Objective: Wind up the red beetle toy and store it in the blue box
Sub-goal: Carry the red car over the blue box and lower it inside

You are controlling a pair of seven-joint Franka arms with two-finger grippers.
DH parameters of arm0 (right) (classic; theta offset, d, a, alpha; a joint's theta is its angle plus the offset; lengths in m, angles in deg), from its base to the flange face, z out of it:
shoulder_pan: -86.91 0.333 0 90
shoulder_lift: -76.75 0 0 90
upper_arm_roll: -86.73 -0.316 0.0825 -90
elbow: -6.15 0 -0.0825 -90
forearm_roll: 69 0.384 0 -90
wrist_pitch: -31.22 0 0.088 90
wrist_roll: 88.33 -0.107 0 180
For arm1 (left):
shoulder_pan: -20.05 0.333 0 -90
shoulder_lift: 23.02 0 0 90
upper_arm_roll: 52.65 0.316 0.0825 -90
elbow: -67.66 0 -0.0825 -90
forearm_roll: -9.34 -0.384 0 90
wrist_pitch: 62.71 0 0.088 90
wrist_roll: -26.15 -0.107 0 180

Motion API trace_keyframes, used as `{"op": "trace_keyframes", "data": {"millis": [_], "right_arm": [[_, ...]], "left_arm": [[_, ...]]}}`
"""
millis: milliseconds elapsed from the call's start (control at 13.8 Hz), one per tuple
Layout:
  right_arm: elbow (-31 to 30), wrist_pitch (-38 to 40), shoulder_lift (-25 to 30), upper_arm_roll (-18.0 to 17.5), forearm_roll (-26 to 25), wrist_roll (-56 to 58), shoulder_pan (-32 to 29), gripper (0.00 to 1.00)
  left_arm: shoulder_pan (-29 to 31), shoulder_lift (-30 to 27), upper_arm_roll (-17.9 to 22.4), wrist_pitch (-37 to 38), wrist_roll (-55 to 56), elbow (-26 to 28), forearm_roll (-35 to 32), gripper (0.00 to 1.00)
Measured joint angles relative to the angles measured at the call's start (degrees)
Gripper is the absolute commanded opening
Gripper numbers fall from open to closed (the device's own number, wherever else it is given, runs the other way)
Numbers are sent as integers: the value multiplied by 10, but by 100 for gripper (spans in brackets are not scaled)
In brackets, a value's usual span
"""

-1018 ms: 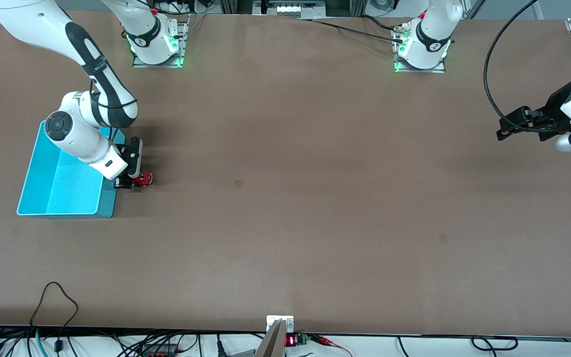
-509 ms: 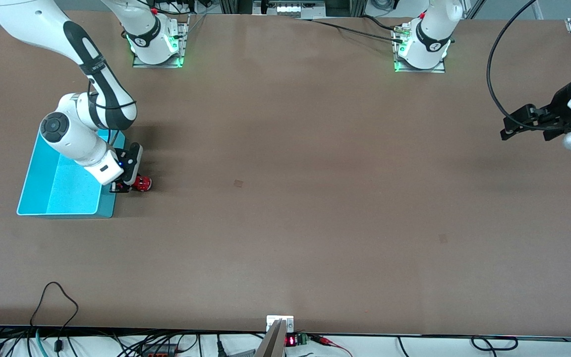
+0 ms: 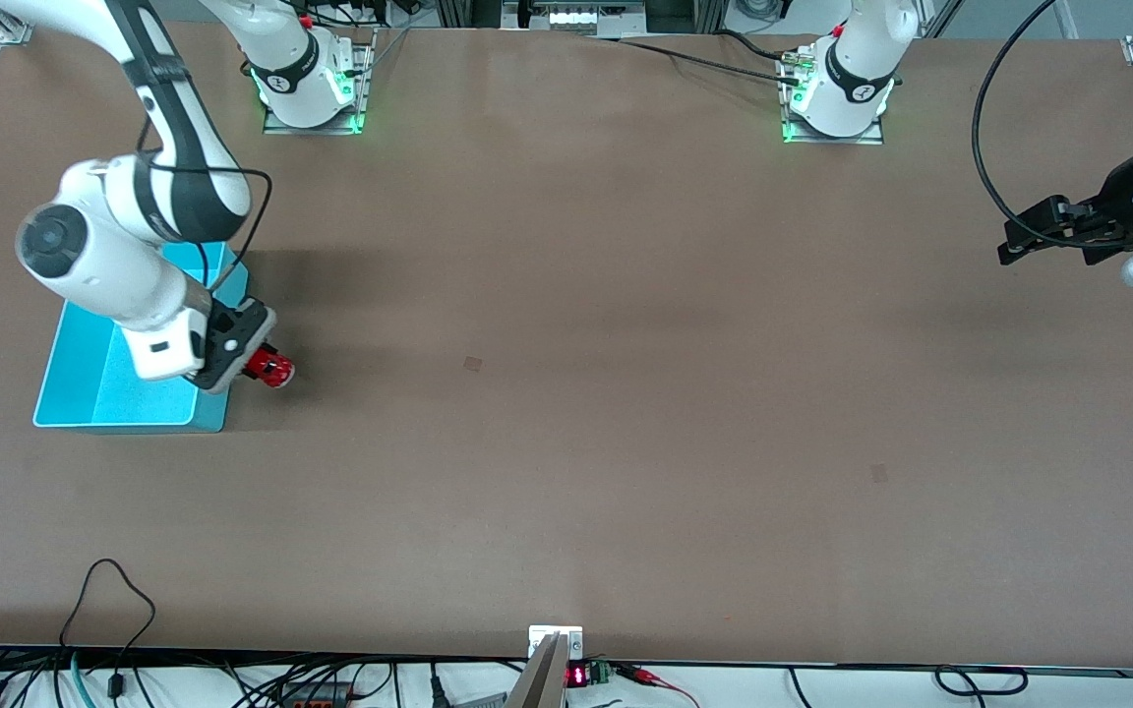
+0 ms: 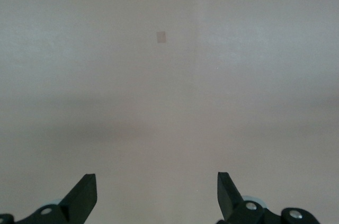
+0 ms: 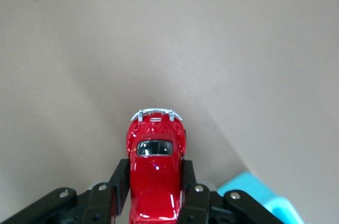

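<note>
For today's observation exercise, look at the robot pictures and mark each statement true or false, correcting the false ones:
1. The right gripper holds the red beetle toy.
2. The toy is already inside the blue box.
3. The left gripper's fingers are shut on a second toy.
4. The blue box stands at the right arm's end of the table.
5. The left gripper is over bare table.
1. True. The right gripper is shut on the red beetle toy, one of its fingers on each side.
2. False. The toy is held just outside the blue box, beside its wall.
3. False. The left gripper is open and empty.
4. True.
5. True. Its arm waits at the left arm's end of the table.
</note>
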Motion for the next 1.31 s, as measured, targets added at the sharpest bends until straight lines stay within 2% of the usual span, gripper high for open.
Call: {"op": "trace_keyframes", "data": {"millis": [436, 727, 1018, 1309], "right_arm": [[3, 42, 7, 109, 1, -261, -7, 0], [-2, 62, 0, 176, 1, -297, -12, 0], [-31, 50, -38, 199, 1, -338, -15, 0], [-107, -60, -59, 199, -38, -341, -16, 0]], "left_arm": [[10, 0, 1, 5, 2, 0, 0, 100], [23, 0, 2, 2, 2, 0, -1, 100], [23, 3, 2, -3, 2, 1, -1, 100], [22, 4, -3, -4, 2, 1, -1, 100]]}}
